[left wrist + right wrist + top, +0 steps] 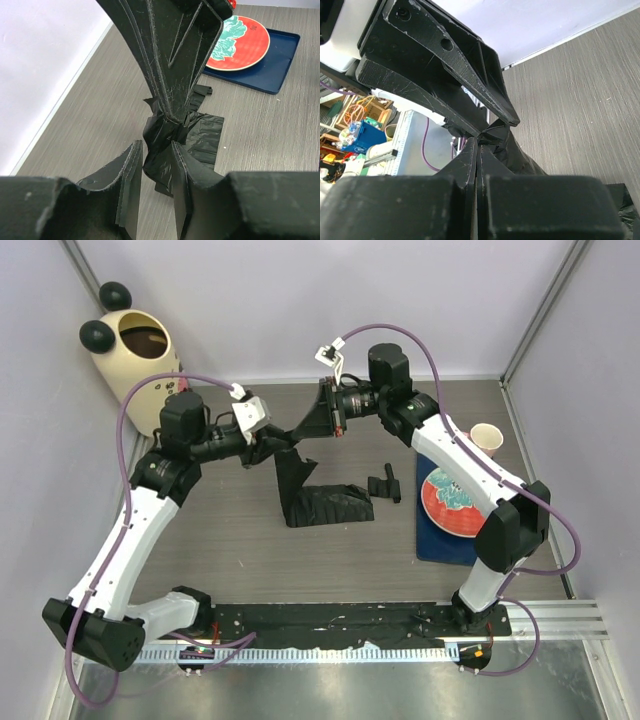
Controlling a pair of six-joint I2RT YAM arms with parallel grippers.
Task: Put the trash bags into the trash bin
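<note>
The cream trash bin (128, 362) with black ball ears stands upright at the far left corner, its brown inside showing. A black trash bag (325, 505) hangs in a strip from my right gripper (301, 429) down to a crumpled heap on the table. My right gripper (479, 142) is shut on the bag's top (520, 156). My left gripper (279, 441) is open, its fingertips right at the hanging strip. In the left wrist view the bag (202, 137) shows between and beyond my open left gripper (156, 150). A second small folded black bag (385, 484) lies to the right.
A blue tray (432, 540) with a red plate (455, 502) lies at the right. It shows in the left wrist view too (280, 60). A paper cup (486, 437) stands behind it. Walls close in the left, back and right.
</note>
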